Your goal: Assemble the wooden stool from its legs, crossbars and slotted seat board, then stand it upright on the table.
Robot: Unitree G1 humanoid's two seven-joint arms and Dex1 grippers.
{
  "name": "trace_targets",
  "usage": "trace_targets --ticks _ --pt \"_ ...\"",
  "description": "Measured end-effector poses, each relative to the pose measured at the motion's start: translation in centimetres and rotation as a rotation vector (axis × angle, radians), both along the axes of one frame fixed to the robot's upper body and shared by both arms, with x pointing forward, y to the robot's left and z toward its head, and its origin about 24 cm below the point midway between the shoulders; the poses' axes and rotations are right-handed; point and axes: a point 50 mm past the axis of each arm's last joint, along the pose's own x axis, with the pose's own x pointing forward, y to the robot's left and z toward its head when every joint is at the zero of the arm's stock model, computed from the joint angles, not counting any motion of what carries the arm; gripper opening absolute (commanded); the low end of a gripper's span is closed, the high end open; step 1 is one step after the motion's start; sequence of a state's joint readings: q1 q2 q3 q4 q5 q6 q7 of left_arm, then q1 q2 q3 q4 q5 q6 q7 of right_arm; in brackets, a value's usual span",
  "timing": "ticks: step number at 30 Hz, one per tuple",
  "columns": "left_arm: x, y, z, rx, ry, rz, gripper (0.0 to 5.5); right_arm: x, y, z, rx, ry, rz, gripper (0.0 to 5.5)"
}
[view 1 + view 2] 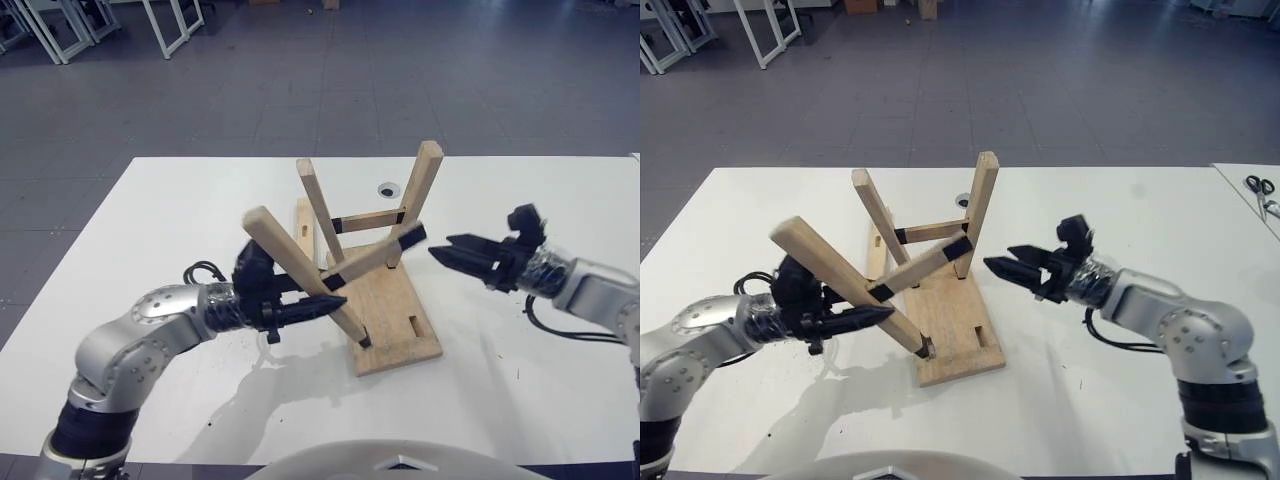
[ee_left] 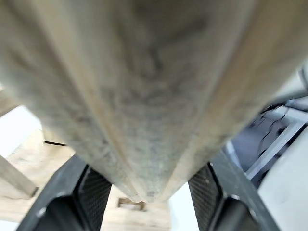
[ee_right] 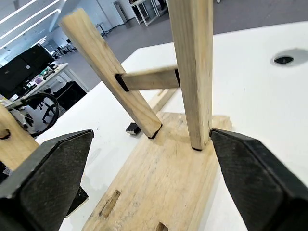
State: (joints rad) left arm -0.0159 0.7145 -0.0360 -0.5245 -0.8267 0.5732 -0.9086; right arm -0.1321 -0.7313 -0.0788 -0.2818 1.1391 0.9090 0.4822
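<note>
left claw (image 1: 318, 305) is clamped on the slanted leg (image 1: 278, 242), 1 finger each side. right claw (image 1: 443, 249) is wide open and empty, just off the crossbar (image 1: 375, 258) tip. the stool lies upside down mid-table, board (image 1: 400, 325) flat. it looks like light, stiff wood with joints likely loose, so grip low near the slots. the table (image 1: 180, 200) offers open room on both sides, and the front edge is near.
</note>
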Motion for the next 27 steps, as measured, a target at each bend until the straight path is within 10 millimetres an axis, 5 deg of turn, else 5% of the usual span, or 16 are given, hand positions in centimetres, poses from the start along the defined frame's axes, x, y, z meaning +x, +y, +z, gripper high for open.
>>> trace_targets --ticks 23,27 --pt "0.9 -0.6 -3.8 -0.029 0.079 -0.005 2.05 0.1 0.5 -1.6 -0.043 -0.003 -0.013 4.45" --pt "1.1 -1.1 -3.9 0.037 -0.055 -0.036 2.05 0.1 0.6 -1.8 -0.044 -0.002 -0.013 4.45"
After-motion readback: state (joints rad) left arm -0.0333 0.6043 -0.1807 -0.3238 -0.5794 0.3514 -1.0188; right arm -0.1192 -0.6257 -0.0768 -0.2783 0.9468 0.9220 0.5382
